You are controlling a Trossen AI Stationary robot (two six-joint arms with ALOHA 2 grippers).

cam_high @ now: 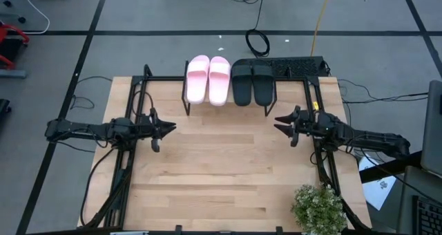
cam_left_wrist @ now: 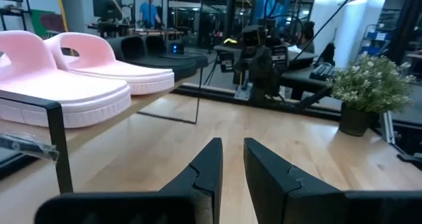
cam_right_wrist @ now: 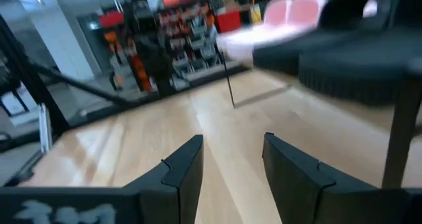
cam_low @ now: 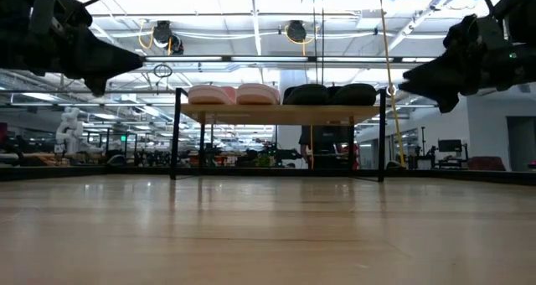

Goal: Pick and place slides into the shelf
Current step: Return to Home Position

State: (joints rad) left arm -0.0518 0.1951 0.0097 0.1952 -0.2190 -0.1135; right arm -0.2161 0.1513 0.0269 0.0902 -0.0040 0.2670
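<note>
- Standing at the near right corner of the light wooden tabletop: small potted plant with pale flowers, well apart from the work.
- Dark two-finger left gripper: hovers over the table's left side, pointing inward; fingers parted by a narrow gap, nothing held.
- Dark two-finger right gripper: opposite, pointing inward; fingers wider apart, nothing held.
- Low light-wood shelf on thin black legs: at the far edge, beyond both grippers.
- Pale pink slides: on the shelf's left half, nearer the left arm; long axes run near to far.
- Black slides: just beside the pink pair, nearer the right arm, same axis.
- Judgement: all four are shelved and nothing is left to grasp.
</note>
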